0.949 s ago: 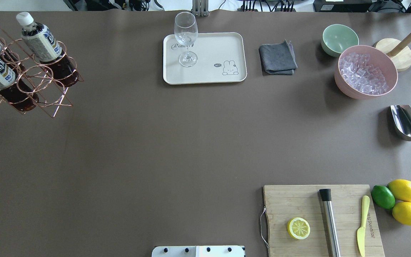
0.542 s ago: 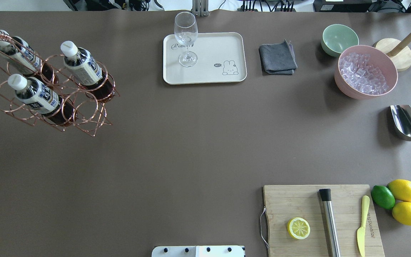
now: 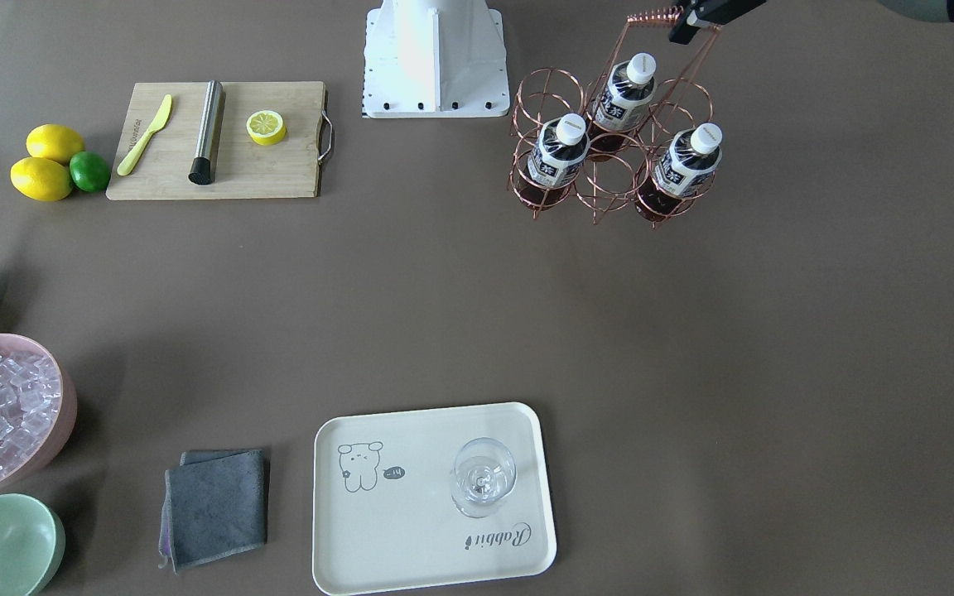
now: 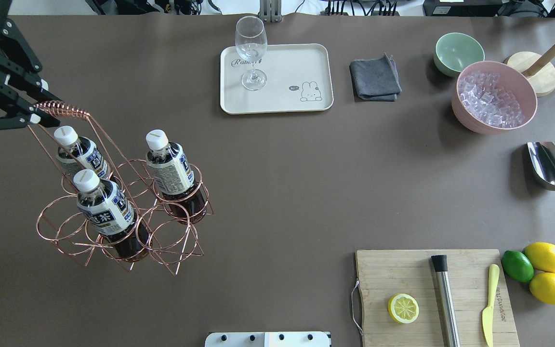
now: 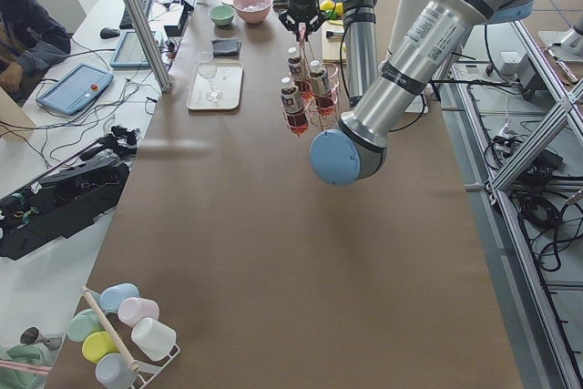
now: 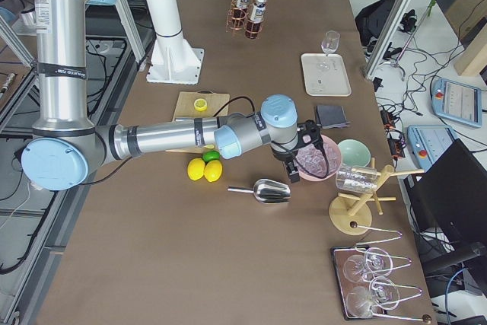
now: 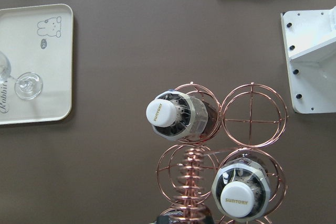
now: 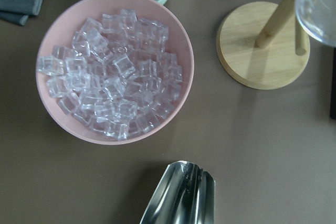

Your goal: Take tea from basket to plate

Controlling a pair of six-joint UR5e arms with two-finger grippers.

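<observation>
The rose-gold wire basket [image 4: 65, 111] hangs by its coiled handle from my left gripper [image 4: 36, 117], which is shut on the handle at the table's left. It also shows in the front view [image 3: 655, 14], under that gripper [image 3: 688, 29]. Three tea bottles stand in its rings [image 4: 169, 168] [image 4: 106, 212] [image 4: 80, 152]; two white caps show in the left wrist view [image 7: 164, 114] [image 7: 241, 200]. The cream plate [image 4: 282, 96] lies at the far middle with a wine glass [image 4: 251, 48] on it. My right gripper [image 6: 306, 148] hovers over the ice bowl; it is open.
A pink bowl of ice [image 4: 455, 111], a mint bowl [image 4: 458, 50], a grey cloth [image 4: 375, 77] and a metal scoop [image 4: 549, 166] are at the right. A cutting board [image 4: 403, 270] holds a lemon half, a steel tube and a knife; lemons [image 4: 547, 258] lie beside it.
The basket with the three bottles has swung from the far left corner toward the robot and to the right. My left gripper has come into the overhead view, holding the handle.
</observation>
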